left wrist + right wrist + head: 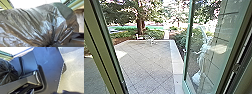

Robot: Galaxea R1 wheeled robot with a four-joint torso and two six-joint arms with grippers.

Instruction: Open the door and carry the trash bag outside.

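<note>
A black trash bag (37, 25) is seen large and close in the left wrist view, its shiny plastic drawn into long folds that run to a tightly gathered neck (50, 44). Part of it is also caught in the right wrist view, near the robot's own dark parts. It cannot be told whether the left gripper or the right gripper is set wide or narrow, or whether the bag is held by either.

An open doorway is faced. On the right, a glass door (216, 77) with a pale green frame is swung open, and a whitish reflection (201, 57) is shown in its pane; a wall of large blocks (230, 30) is seen through it. The left side is bounded by a slanting door frame (102, 50) with dark edging.

Beyond, the ground is laid with grey paving (146, 65) scored by diagonal joints, edged by a paler border (177, 65) and marked by a bright sunlit patch (120, 53). The far end is lined with shrubs (155, 33) and a tree trunk (140, 23). A pale grey floor (73, 68) is shown in the right wrist view.
</note>
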